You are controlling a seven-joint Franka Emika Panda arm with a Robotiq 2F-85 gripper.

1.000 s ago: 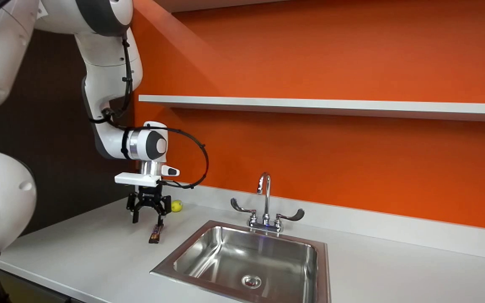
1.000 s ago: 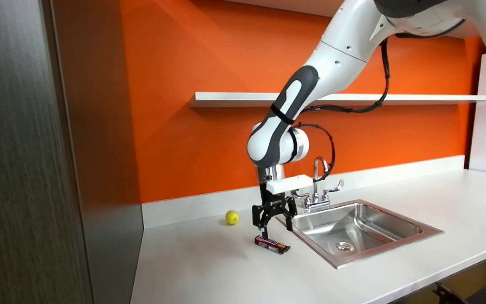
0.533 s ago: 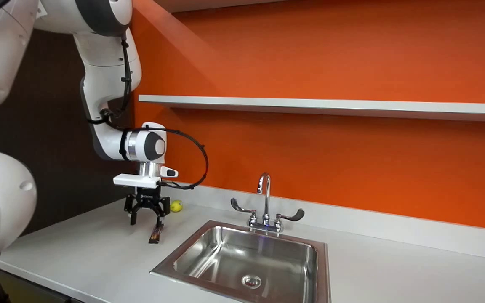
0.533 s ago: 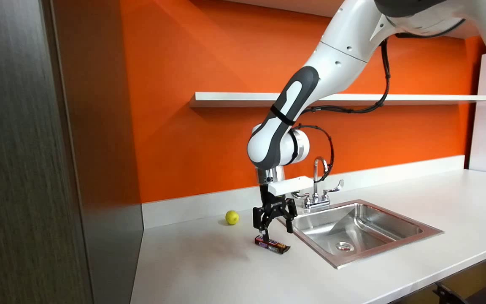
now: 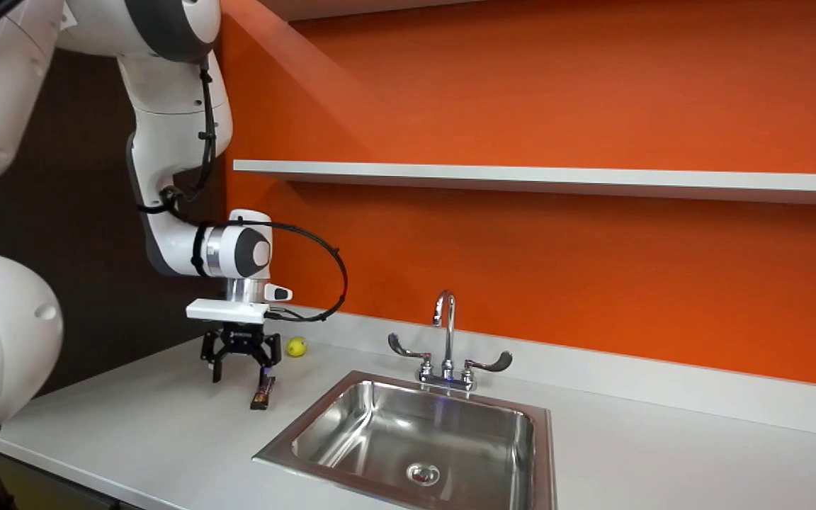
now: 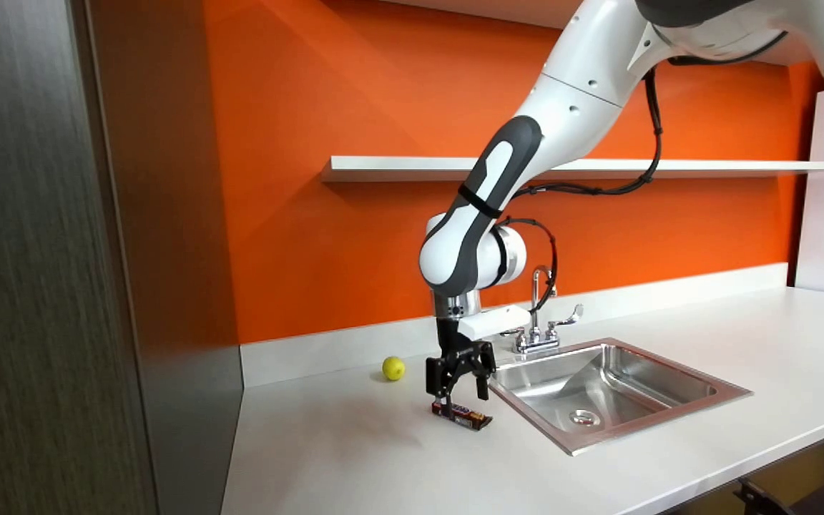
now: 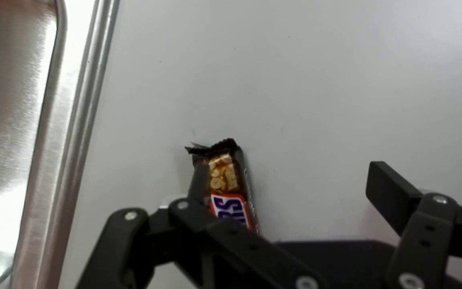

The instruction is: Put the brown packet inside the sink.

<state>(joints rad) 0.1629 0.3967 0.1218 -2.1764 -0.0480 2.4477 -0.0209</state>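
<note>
The brown packet [image 5: 261,398] lies flat on the white counter, left of the sink [image 5: 544,460] in both exterior views [image 6: 472,419] [image 6: 662,418]. In the wrist view the packet [image 7: 225,172] shows a peanut picture and part of a red-edged label; its near end is hidden behind a finger. My gripper [image 5: 240,379] points down, open and empty, low over the counter; it also shows in an exterior view [image 6: 464,402]. In the wrist view the gripper [image 7: 290,182] has its left finger over the packet's left side and its right finger well apart from it. I cannot tell whether the left finger touches the packet.
A yellow-green ball [image 5: 297,346] sits on the counter behind the gripper, near the wall. A chrome faucet [image 5: 448,340] with two handles stands at the sink's back edge. A white shelf [image 5: 550,173] runs along the orange wall. A dark panel [image 6: 162,214] bounds the counter's left end.
My gripper has shifted a little downward in both exterior views, its fingers still apart. The packet, the ball and the sink have not moved.
</note>
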